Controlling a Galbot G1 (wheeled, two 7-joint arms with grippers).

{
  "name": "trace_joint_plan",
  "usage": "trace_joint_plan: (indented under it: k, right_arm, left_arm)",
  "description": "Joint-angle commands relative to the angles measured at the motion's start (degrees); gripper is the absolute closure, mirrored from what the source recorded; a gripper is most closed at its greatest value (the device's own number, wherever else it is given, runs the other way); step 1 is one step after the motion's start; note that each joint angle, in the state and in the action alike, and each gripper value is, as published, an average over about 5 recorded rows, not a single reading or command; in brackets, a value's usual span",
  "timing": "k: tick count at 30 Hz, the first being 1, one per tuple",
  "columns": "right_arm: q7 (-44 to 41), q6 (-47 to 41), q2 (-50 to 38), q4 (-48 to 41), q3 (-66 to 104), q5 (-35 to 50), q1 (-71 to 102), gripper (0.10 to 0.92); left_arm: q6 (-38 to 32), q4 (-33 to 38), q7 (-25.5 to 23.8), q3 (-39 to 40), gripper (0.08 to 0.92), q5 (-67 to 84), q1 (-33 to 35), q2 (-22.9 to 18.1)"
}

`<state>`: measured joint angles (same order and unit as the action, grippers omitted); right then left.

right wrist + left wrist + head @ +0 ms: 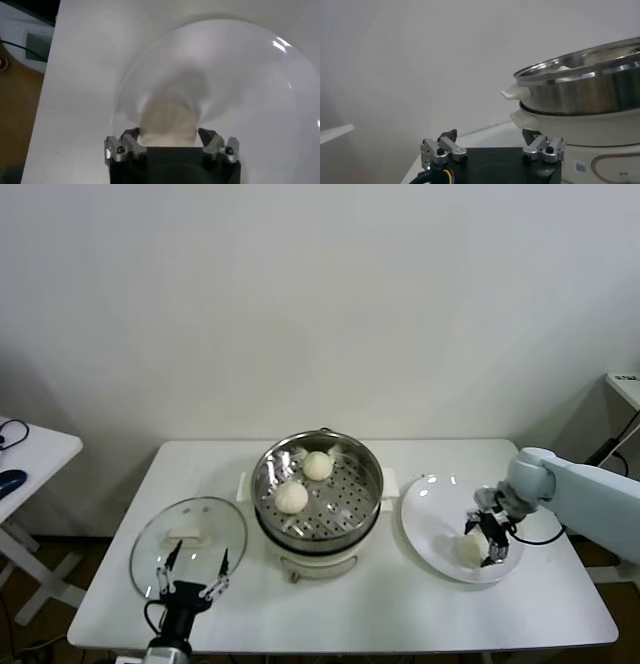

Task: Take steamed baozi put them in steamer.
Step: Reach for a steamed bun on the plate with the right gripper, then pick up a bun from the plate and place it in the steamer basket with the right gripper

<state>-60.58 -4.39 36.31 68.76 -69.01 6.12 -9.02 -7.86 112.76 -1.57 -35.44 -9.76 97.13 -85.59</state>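
Cream-white domed dough buns (291,497) sit in a shiny silver perforated steel steamer pot (368,474) on its white base, beside a glossy white round plate (425,519)

Head view: high, looking forward and down across the whole white rectangular surface (400,614).
Left wrist view: low, close, side-on to the round shiny stainless-steel steamer (585,95).
Right wrist view: close above the flat round white plate (260,75).
Shared: the head view also takes in both steamer (318,484) and plate (430,514).

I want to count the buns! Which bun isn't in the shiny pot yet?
The bun on the white plate, the one between the right gripper's fingers. The other two buns already sit inside the steamer.
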Motion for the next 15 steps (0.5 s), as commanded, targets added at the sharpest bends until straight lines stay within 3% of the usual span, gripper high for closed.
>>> trace_joint_plan:
  k: [1, 8, 15]
  right_arm:
    - [0.09, 0.08, 0.23, -0.23, 0.18, -0.25, 0.31, 0.313]
    - [0.24, 0.07, 0.33, 0.03, 0.1, 0.08, -0.25, 0.367]
    - [0.35, 0.13, -0.26, 2.67, -3.69, 2.45, -6.26, 0.37]
  left_arm:
    - [-0.09, -0.01, 0.02, -0.08, 0.177, 0.07, 0.06, 0.06]
    - [-0.09, -0.13, 0.02, 0.05, 0.177, 0.06, -0.15, 0.1]
    - [0.07, -0.06, 0.01, 0.1, 0.177, 0.04, -0.18, 0.25]
